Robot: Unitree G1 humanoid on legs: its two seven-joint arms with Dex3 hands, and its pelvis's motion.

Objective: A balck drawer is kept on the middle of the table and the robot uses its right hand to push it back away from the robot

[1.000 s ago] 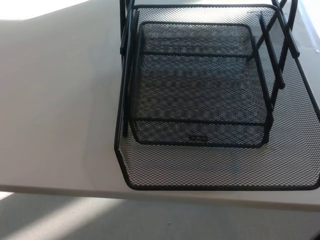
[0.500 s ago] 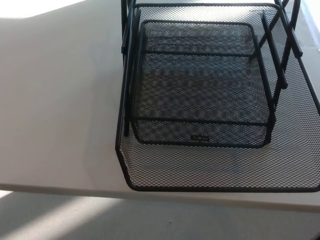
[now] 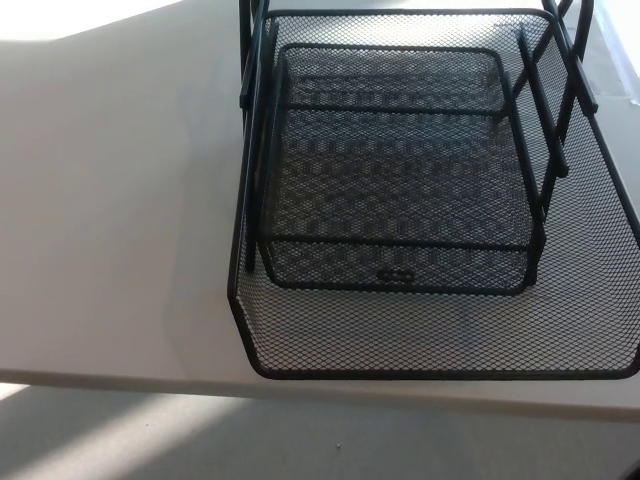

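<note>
Head view, looking straight down on the black mesh drawer [image 3: 440, 330], a wire tray w/ a raised rim. It sits on the white table [image 3: 120, 220], right of centre, near edge close to the table's front edge. Right side runs out of frame. Above it, a smaller upper mesh tray [image 3: 395, 160] sits on black frame rods [image 3: 545, 130], which slant up on both sides. Small label plate on the upper tray's front wall, text too small to read. Grey floor [image 3: 150, 435] below the table edge, w/ a bright patch of light. No robot hands in shot, neither left nor right, so can't tell open or closed. Nothing touching the drawer.
</note>
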